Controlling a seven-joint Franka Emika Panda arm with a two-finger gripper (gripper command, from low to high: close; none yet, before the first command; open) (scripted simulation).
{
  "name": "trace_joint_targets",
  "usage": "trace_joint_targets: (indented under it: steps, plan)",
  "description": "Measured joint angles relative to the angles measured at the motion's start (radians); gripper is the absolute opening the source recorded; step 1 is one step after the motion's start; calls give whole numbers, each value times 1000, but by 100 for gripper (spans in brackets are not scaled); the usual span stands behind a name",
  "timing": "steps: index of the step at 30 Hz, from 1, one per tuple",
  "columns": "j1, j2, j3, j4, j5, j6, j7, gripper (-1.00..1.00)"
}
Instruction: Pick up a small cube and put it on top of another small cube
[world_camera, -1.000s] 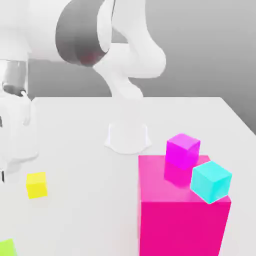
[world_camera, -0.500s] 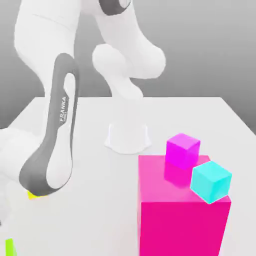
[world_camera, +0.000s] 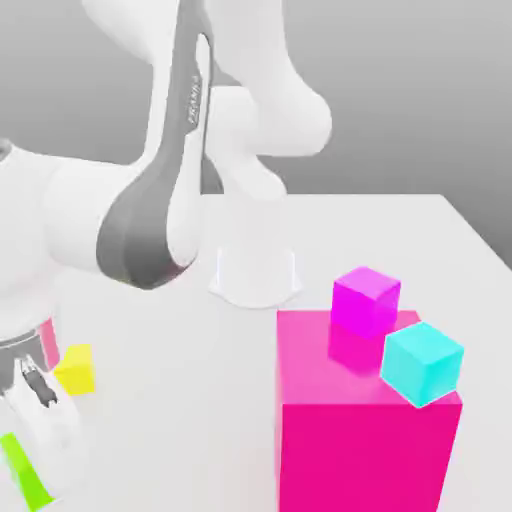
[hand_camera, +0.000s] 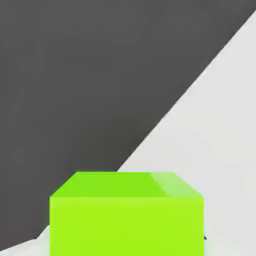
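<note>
The jaws are closed on a cube: in the exterior view the gripper (world_camera: 40, 440) sits low at that view's left edge, its white body hiding the fingertips. Between the gripper's fingers, toward the near left corner of the white tabletop (world_camera: 170, 400), I see a bright green cube (world_camera: 25, 472), partly cut by the frame edge and partly covered by the hand. From the hand view the same bright green cube (hand_camera: 126, 214) sits close in front of me, held between the fingers and lifted off the white tabletop (hand_camera: 220, 130), with dark background beyond.

Just behind the gripper, on the side toward the arm's base, a small yellow cube (world_camera: 75, 368) rests on the table, near the hand but apart from the green one. Well away from the gripper, toward the exterior view's right, I see a large magenta block (world_camera: 360, 440). On its top sit two small cubes: a violet-magenta cube (world_camera: 366, 301) at the far side and a cyan cube (world_camera: 422, 362) at the corner nearer the camera, close together. The white arm (world_camera: 150, 210) with its grey link arches over from its round white base (world_camera: 256, 275).
</note>
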Motion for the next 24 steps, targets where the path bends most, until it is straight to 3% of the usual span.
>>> trace_joint_targets:
  steps: [6,16,21,22,24]
  plan:
    - [126,-218,92,-85,-10,-132,-251,-100]
    - [339,-583,161,-227,48,-355,-728,-100]
    - [373,-577,180,-341,59,-235,-800,-100]
    - [373,-570,182,-354,60,-214,-801,100]
    - [373,-570,182,-354,60,-214,-801,100]
